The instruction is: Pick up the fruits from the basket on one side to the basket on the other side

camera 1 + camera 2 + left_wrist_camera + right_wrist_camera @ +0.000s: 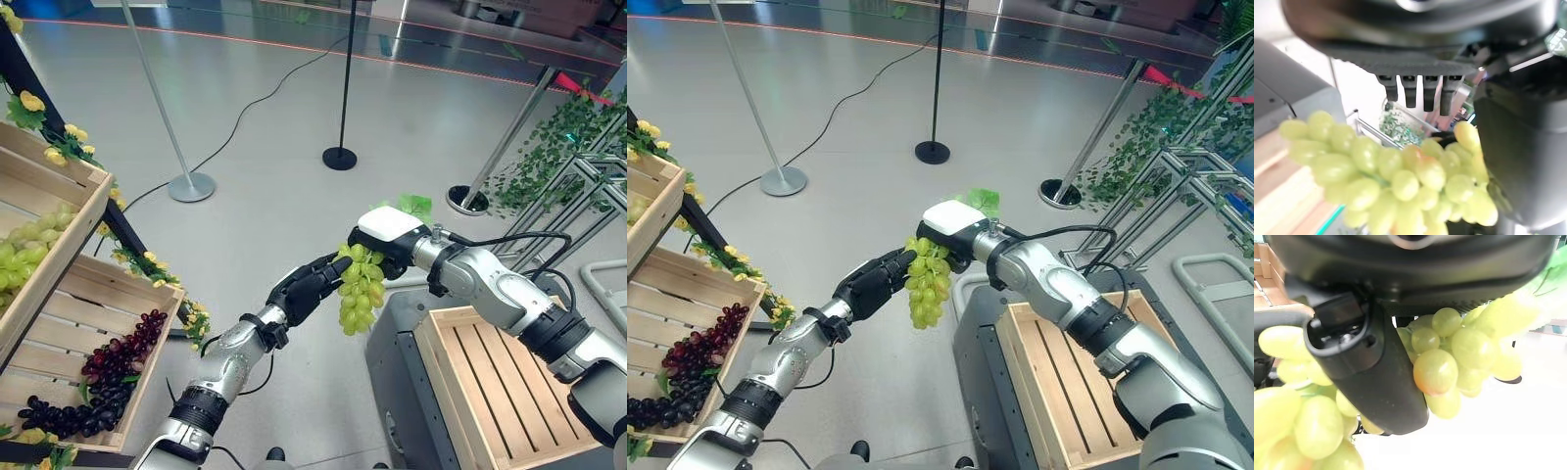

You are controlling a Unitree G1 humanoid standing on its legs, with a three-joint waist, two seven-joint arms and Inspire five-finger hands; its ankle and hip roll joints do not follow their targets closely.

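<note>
Shelf crates: I see two slanted wooden crates on the left, an upper crate (61,227) holding green grapes (22,257) and a lower crate (98,315) holding dark grapes (110,377) in red and black bunches. Yellow flowers and leaves (61,139) trim the rack along its edges.

Receiving crate: A slatted wooden crate (500,387) sits near right on a grey stand (397,352), below my right forearm. I see only bare slats inside it.

Floor posts: Far from me stand a silver post base (191,186), a black post base (339,158) and a third base (467,200) to the right. Green vines (549,157) hang on a metal frame at far right.

Green grape bunch: The bunch (361,284) hangs in mid-air between the shelf and the receiving crate, just left of the grey stand, with a leaf (415,207) at its top. It is not over the crate slats.

Right hand: My right hand (390,237) grips the top of the bunch; in its wrist view the thumb (1378,377) curls across the grapes.

Left hand: My left hand (309,284) reaches up from the near left and touches the bunch's left side. In its wrist view the fingertips (1415,90) are extended above the grapes, not closed round them.
</note>
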